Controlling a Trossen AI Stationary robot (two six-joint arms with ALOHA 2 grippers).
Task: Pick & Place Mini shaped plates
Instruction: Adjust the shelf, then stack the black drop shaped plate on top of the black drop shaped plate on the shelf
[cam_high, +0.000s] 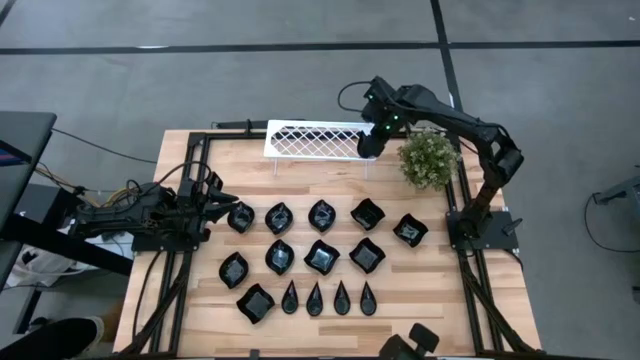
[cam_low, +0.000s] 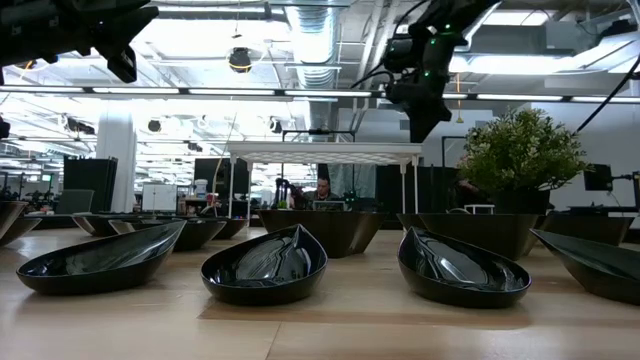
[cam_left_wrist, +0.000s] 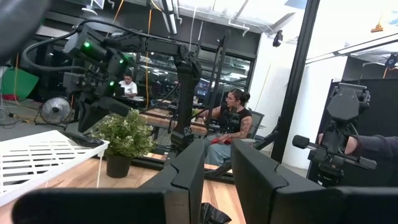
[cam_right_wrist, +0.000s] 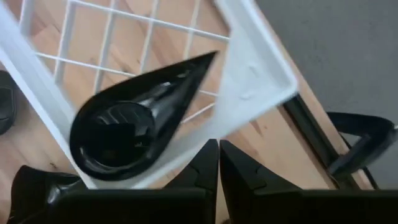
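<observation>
Several glossy black mini shaped plates (cam_high: 322, 257) rest on their undersides in rows on the wooden table; in the low view the nearest ones (cam_low: 265, 265) fill the front. One teardrop plate (cam_right_wrist: 134, 121) lies on the right end of the white lattice rack (cam_high: 315, 140), partly over its frame. My right gripper (cam_right_wrist: 217, 155) hangs shut just above that end of the rack (cam_high: 368, 145), pointing steeply down, its tips beside the plate with a gap to it. My left gripper (cam_high: 222, 205) rests open at the table's left side, nothing between its fingers (cam_left_wrist: 217, 168).
A small green plant in a pot (cam_high: 428, 160) stands at the back right, close beside my right arm. Black frame rails (cam_high: 470, 290) run along the table's left and right sides. Bare wood lies between the rack and the first row of plates.
</observation>
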